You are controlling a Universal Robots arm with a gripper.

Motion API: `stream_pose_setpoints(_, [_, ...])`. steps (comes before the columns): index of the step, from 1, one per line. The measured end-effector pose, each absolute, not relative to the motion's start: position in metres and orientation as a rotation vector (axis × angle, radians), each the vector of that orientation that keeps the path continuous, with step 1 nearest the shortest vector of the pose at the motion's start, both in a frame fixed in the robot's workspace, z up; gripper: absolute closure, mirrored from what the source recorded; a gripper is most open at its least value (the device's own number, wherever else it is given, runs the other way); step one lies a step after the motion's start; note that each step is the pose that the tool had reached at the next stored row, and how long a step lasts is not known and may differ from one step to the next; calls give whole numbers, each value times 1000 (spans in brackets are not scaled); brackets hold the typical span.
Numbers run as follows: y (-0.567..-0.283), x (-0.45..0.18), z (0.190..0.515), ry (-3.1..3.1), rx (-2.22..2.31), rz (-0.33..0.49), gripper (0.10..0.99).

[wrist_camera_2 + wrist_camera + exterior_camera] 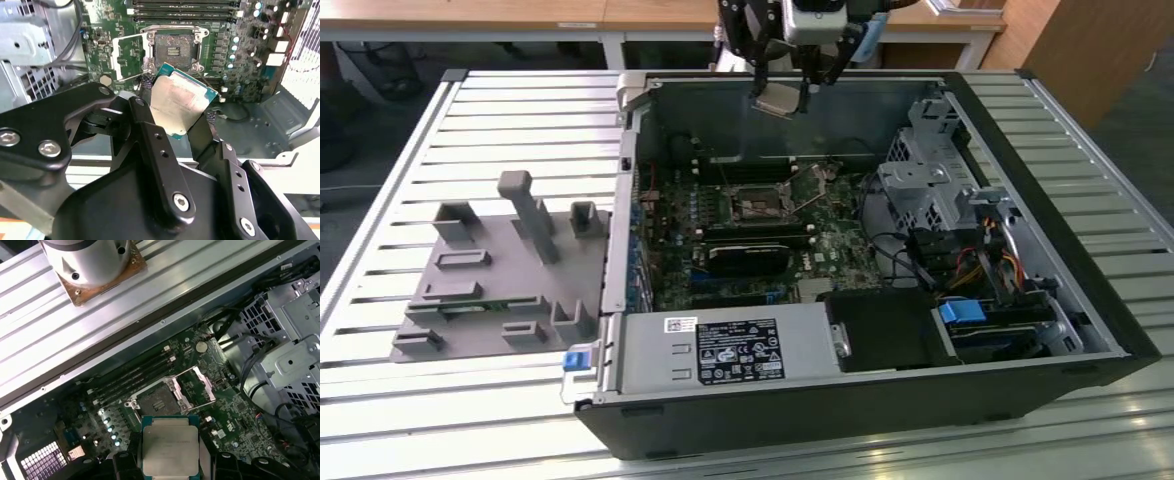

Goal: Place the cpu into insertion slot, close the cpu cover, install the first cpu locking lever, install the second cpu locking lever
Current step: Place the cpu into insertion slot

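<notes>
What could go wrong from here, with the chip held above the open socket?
1. The flat silver-grey square cpu gripped in the black claw looks turned relative to the dark square insertion slot. Lowered like that, it may seat crooked on the contacts.
2. The thin silver cpu cover frame stands open right beside the slot, so a claw finger might catch it.

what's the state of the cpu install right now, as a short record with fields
gripper: shut on the cpu, held in the air over the open computer case
insertion slot: empty, uncovered
cpu cover: open, swung off to one side of the slot
progress: cpu not yet in the slot
</notes>
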State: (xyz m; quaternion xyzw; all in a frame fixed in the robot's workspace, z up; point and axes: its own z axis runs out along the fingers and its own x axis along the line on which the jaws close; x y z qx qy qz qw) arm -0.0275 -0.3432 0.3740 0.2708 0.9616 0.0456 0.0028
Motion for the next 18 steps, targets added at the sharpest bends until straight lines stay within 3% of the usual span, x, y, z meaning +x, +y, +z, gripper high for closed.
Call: stream_pose_setpoints(18, [-343,-28,370,2871,1225,140,545])
